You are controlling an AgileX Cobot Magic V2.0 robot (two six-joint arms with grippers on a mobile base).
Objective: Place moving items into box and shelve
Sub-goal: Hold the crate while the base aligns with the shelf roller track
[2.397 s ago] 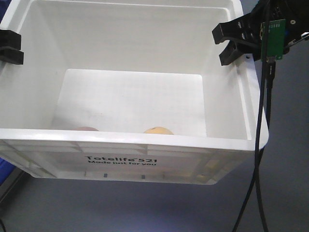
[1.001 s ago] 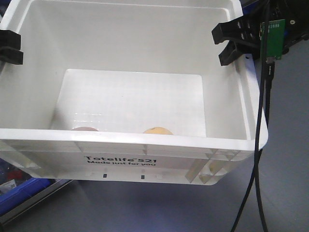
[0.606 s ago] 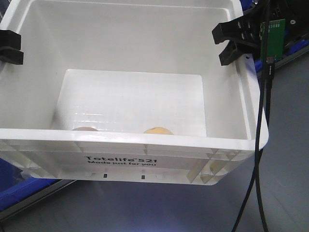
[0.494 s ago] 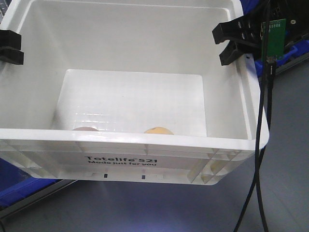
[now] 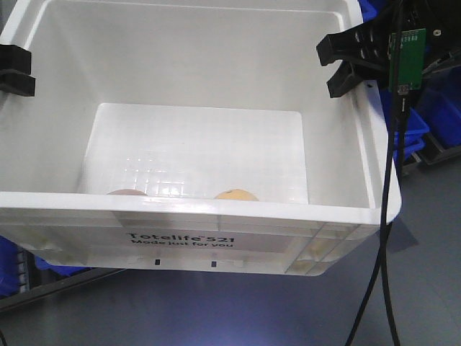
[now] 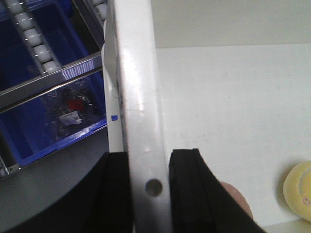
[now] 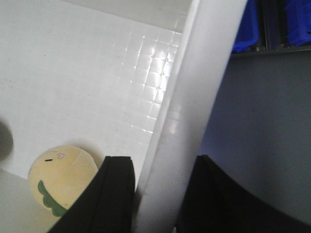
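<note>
Two claws carry the box (image 5: 194,94) between them in the front-facing view. The right gripper (image 5: 338,66) sits over the rim on one side; its two black fingers look set across the wall there. The left gripper (image 5: 16,70) shows only as a black block at the opposite rim, cut off by the frame edge, so its grip cannot be read from this view. Both moving items lie on the floor of the box, well below the claws: the yellow-tan item (image 5: 235,194) and the pinkish item (image 5: 127,192), each half hidden behind the near wall. A black cable (image 5: 389,216) hangs just beside the right claw and down past the box corner. Risk, as judged: the cable could snag the rim or a shelf edge during shelving. Blue bins (image 5: 432,122) stand beyond the right claw.

Left wrist view: the left gripper (image 6: 149,189) is clamped on the box rim (image 6: 138,97), one jaw outside the wall, one inside. The pinkish item (image 6: 235,206) lies just inside the inner jaw, partly covered by it. Risk, as judged: a thin rim pinch may slip if the box tilts.

Right wrist view: the right gripper (image 7: 160,194) straddles the wall likewise, jaws closed on it. The yellow-tan item (image 7: 62,177) rests just beside the inner jaw. Fingertip contact lies below the frame and cannot be confirmed.
</note>
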